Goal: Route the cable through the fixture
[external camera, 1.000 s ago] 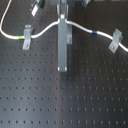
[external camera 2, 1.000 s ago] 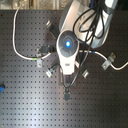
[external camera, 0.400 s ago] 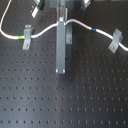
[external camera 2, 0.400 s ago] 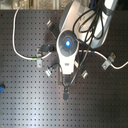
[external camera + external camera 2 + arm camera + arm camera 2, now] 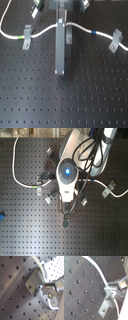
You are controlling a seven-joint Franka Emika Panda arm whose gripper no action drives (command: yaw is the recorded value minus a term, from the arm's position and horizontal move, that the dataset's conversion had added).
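Looking across both exterior views, we see a dark board (image 5: 30, 95) full of holes, with the arm (image 5: 67, 173) over its middle. We see the gripper (image 5: 60, 70) reaching down to the board as a grey upright bar; whether its jaws are spread or pressed together we cannot tell. We follow the white cable (image 5: 45, 32) running across the far side, touching three small grey clips (image 5: 26, 37), with a green band (image 5: 20, 36) and a blue band (image 5: 94, 33).

White arm (image 5: 75, 158); blue light; black cables; grey tool (image 5: 61, 47)
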